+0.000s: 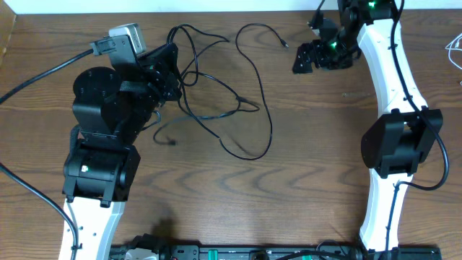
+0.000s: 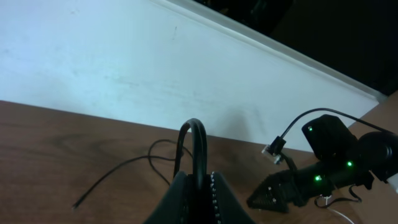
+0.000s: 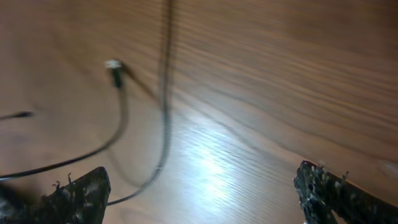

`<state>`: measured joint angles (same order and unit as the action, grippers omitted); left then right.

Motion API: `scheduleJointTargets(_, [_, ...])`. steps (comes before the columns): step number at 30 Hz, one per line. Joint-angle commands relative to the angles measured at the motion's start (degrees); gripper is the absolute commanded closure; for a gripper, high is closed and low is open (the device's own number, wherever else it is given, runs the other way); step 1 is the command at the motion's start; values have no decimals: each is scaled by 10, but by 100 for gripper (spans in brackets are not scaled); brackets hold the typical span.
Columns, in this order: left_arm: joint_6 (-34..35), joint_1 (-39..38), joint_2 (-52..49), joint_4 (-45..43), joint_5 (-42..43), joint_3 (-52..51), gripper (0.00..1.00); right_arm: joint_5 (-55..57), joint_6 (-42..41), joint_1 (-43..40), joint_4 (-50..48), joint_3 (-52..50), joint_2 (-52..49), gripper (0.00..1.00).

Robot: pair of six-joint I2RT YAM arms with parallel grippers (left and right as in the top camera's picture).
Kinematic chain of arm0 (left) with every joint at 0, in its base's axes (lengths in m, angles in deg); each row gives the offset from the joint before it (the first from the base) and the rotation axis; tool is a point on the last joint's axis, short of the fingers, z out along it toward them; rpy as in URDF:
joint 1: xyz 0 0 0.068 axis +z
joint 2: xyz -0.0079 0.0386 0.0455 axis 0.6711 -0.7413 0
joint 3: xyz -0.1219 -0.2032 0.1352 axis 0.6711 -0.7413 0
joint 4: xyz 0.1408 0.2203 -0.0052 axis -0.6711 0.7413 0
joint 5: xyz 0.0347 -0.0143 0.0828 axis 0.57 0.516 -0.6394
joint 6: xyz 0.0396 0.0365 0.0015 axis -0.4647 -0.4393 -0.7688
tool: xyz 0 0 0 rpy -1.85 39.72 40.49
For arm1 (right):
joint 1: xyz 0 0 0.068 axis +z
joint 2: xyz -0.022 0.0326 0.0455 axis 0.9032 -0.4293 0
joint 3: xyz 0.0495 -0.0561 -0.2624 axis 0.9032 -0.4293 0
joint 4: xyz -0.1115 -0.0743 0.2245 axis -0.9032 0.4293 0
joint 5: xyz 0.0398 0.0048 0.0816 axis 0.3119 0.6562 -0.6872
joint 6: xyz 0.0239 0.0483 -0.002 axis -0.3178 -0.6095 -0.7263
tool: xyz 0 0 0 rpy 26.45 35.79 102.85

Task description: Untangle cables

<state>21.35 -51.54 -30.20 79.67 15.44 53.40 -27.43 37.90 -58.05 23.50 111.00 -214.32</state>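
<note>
Toward eleven o'clock on the table [image 1: 303, 166], pinches a loop of the black cables [image 2: 201, 149] in the clamped left gripper [image 2: 199, 186]; hangs the right gripper [image 3: 199, 193] spread wide, empty, at one o'clock near a loose plug end [image 3: 113, 65]. Risks cinching the snarl tighter with one hard pull.

A: Brown wood-grain bench [image 1: 317, 166], and the black cables [image 1: 249, 105] sprawl over its left-centre in loose loops.

B: Crossing each other, yes. One strand arcs toward the far edge, its small plug end [image 1: 284, 44] lying flat on the wood.

A: And a white cable [image 1: 455, 52] peeks in at the right edge, well apart from the black ones.
</note>
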Motion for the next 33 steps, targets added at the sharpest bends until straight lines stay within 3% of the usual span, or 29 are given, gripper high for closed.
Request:
scheduleJointTargets(1, [31, 1, 1, -7, -19, 16, 92, -112, 47, 10, 0, 2, 39, 8])
scheduleJointTargets(6, [63, 1, -11, -7, -34, 16, 92, -176, 83, 34, 3, 2, 60, 8])
scheduleJointTargets(20, [111, 1, -18, -17, -34, 16, 92, -177, 97, 88, 3, 2, 111, 5])
scheduleJointTargets(28, [154, 1, -18, -18, -34, 16, 92, -177, 179, 139, -3, 2, 108, 3])
scheduleJointTargets(33, [171, 1, -18, -17, -34, 16, 92, -177, 185, 172, -42, 1, 95, 1])
